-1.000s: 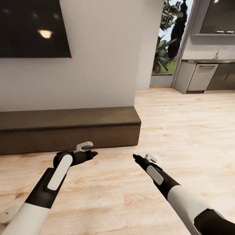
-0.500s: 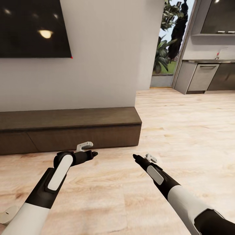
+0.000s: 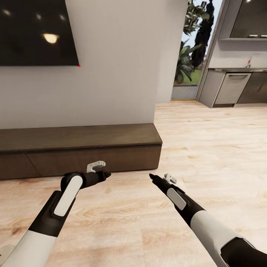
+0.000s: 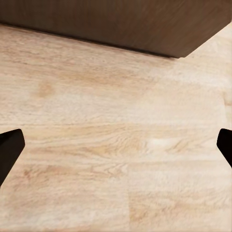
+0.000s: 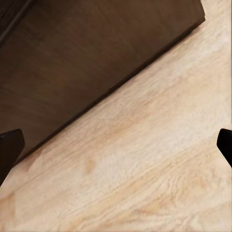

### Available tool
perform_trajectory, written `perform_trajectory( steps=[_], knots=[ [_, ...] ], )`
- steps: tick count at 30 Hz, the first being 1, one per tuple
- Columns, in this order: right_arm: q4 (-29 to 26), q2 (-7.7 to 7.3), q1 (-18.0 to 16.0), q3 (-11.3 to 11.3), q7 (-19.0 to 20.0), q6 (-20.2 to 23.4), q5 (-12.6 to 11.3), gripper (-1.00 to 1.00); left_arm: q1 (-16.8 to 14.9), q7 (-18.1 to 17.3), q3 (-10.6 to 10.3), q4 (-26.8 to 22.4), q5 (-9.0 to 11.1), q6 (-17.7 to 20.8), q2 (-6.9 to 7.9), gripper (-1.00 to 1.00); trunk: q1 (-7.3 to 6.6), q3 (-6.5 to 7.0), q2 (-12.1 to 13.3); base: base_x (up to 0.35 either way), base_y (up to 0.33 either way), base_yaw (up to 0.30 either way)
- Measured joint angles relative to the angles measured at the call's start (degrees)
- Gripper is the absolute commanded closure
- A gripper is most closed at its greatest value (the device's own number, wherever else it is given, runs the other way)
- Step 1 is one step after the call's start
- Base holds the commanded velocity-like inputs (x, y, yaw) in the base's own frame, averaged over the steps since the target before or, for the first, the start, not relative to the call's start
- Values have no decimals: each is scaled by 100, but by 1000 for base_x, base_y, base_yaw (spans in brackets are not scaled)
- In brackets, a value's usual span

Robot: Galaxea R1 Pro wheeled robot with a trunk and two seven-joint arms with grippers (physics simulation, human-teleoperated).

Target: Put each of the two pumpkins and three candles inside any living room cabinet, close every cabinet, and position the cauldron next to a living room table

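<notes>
A: Arm pose?

B: Both stretched forward and low over the wood floor (image 3: 207,148). Left claw (image 3: 105,173) at 11 o'clock, just short of the cabinet (image 3: 81,148); right claw (image 3: 152,177) at 12.

A: Claws?

B: Both spread wide, nothing held; wrist views show each fingertip (image 4: 9,145) (image 5: 9,147) at the frame edges.

A: Hard to read?

B: Cabinet is cut off at 9 o'clock. Fronts look flush.

A: Room?

B: Cabinet's end corner is at 12 o'clock; bare floor runs past it toward the kitchen units (image 3: 237,87) at 2.

Bare wood floor (image 3: 207,155) open ahead and rightward, low cabinet (image 3: 78,148) and wall (image 3: 118,66) blocking the front-left
</notes>
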Motion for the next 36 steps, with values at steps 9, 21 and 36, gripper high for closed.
perform_trajectory(
  steps=[9,21,36],
  knots=[
    [10,16,0,-18,-13,-9,-13,-100,0,-9,42,-2,0,-1,32,-100,0,0,0,1,0,0],
    [113,-5,1,-66,-14,-606,-71,-100,-1,-37,499,0,173,18,80,-100,-2,0,0,126,18,0],
    [1352,-548,10,-81,2036,-388,-2513,-100,7,-45,756,25,2092,33,766,-100,0,0,0,17,2,0]
  ],
)
